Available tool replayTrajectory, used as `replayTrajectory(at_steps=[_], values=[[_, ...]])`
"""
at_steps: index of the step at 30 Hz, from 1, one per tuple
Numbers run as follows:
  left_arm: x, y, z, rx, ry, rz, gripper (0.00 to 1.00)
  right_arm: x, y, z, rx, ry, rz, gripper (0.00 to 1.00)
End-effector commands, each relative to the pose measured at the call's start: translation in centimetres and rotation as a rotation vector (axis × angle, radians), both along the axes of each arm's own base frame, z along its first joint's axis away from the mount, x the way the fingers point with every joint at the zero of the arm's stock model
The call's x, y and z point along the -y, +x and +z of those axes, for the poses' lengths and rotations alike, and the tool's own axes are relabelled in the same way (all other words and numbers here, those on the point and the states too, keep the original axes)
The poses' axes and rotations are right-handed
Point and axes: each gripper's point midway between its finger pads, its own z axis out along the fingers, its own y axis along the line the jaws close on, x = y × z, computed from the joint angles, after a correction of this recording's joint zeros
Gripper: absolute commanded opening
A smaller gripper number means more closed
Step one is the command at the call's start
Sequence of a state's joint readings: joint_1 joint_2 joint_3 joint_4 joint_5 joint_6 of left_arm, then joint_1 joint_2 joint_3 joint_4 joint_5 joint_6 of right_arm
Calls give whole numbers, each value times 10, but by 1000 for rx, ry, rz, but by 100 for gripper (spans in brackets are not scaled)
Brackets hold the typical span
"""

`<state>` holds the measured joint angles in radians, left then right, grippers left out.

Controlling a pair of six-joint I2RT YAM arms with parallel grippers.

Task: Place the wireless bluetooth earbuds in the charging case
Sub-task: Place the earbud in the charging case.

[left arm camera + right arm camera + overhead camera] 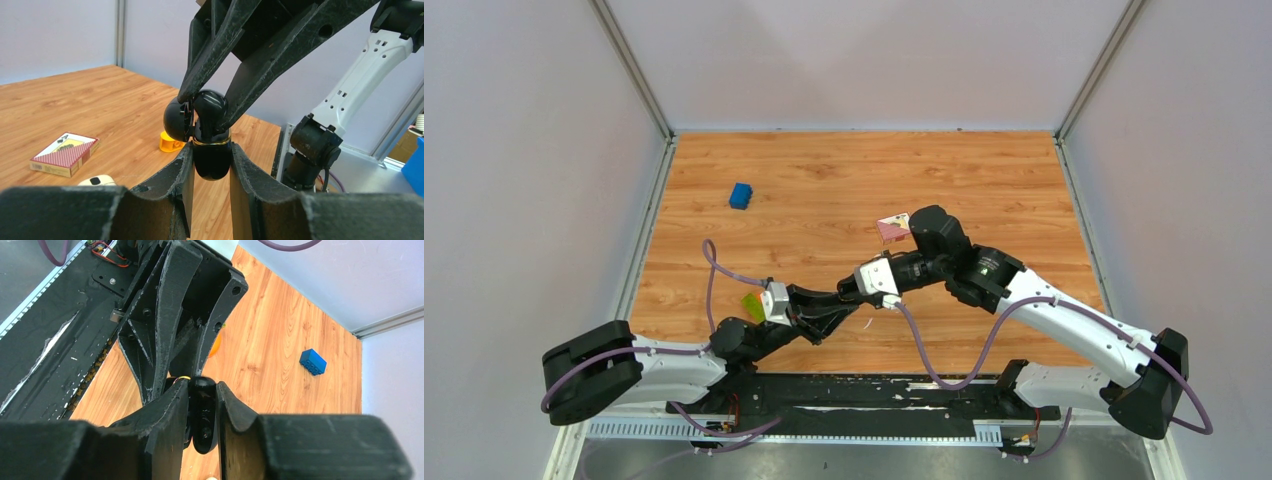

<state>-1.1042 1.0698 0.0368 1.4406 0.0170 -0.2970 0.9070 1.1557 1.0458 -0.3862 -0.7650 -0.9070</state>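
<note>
We are seeing a wood-grain bench boxed by pale walls and metal edge rails, with wide board lying open around a blue block and card box. Left hand is clamping the black charging case aloft above the near-middle, and right hand is holding a black earbud at it.

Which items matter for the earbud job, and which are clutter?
Job: charging case, left gripper, right gripper, black earbud.
Clutter: card box, yellow ring, blue block.
</note>
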Motion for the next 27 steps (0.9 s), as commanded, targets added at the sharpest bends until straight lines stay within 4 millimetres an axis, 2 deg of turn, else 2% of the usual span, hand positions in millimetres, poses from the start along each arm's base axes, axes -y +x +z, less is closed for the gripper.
replayTrajectory(at_steps=[1,11,15,19,23,27], values=[[-13,0,38,78,-129,29,0,7,-11,-13,-33,-47,23,28],[-11,1,38,81,-124,32,0,5,-13,-16,-24,-59,37,32],[-11,2,35,83,-110,38,0,8,-16,-8,-16,-59,46,32],[-11,8,30,87,-75,72,0,13,-27,9,-40,-59,83,34],[-8,9,26,124,-13,84,0,20,-29,23,-77,-101,55,39],[-2,10,3,165,131,80,0,27,-18,14,-197,-192,-88,42]])
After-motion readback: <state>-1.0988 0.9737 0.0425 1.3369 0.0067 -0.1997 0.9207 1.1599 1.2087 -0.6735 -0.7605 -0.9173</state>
